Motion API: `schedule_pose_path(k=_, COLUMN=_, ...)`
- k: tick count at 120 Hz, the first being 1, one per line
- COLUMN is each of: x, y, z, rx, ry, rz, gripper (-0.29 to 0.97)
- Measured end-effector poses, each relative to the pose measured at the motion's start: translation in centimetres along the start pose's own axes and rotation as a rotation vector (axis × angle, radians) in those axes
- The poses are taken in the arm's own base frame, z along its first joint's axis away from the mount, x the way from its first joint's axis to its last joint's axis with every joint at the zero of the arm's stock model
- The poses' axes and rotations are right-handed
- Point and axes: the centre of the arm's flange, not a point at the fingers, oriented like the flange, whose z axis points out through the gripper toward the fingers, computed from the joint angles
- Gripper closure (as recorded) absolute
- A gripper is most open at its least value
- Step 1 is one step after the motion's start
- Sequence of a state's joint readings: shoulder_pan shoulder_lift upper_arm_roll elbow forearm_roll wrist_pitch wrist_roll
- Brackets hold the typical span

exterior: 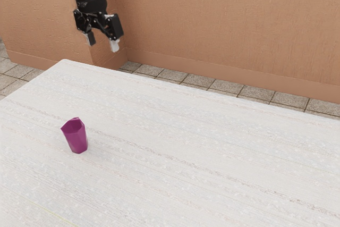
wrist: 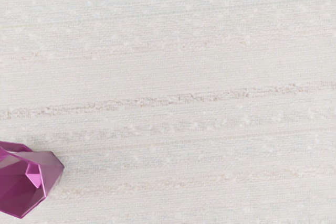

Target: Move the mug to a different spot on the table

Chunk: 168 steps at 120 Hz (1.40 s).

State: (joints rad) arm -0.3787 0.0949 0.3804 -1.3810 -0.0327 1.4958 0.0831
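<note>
The approach is the step in hand, with nothing grasped yet; the end effector (exterior: pixel 102 42) hangs high over the far edge of the surface (exterior: pixel 212 147), toward the exterior view's left, its fingers spread and empty; the purple mug (exterior: pixel 75 135) stands on the surface well below it and nearer the camera; the next move likely calls for descending over the mug, setting a finger on each side of its body, then closing.

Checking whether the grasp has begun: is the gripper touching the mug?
Apart. The exterior view shows the open gripper high above the table, with a clear gap down to the mug.
</note>
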Motion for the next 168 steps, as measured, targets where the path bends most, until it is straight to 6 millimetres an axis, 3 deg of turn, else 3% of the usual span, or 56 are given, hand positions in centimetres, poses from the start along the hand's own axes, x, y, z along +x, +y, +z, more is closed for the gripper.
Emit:
schedule_pose_path(k=11, x=-0.1, y=2.5, z=0.5, rx=0.016, ry=0.000, rz=0.074, gripper=0.00)
schedule_pose_path(k=22, x=0.8, y=2.5, z=2.2, rx=0.037, ry=-0.011, rz=0.086, gripper=0.00)
schedule_pose_path(k=29, x=2.0, y=0.6, z=5.0, rx=0.038, ry=-0.042, rz=0.040, gripper=0.00)
schedule_pose_path(k=43, x=2.6, y=-6.5, z=13.1, rx=-0.024, ry=-0.126, rz=-0.137, gripper=0.00)
schedule_pose_path(k=59, x=2.9, y=-7.7, z=20.2, rx=-0.076, ry=-0.150, rz=-0.257, gripper=0.00)
schedule_pose_path(k=69, x=3.4, y=-9.9, z=23.0, rx=-0.067, ry=-0.138, rz=-0.341, gripper=0.00)
schedule_pose_path(k=89, x=2.3, y=-17.4, z=25.1, rx=-0.019, ry=-0.102, rz=-0.525, gripper=0.00)
schedule_pose_path(k=112, x=1.0, y=-21.5, z=28.5, rx=0.000, ry=-0.127, rz=-0.643, gripper=0.00)
schedule_pose_path(k=121, x=-0.6, y=-23.1, z=30.5, rx=-0.010, ry=-0.156, rz=-0.699, gripper=0.00)
schedule_pose_path(k=168, x=-2.5, y=-24.5, z=34.7, rx=-0.037, ry=-0.179, rz=-0.787, gripper=0.00)
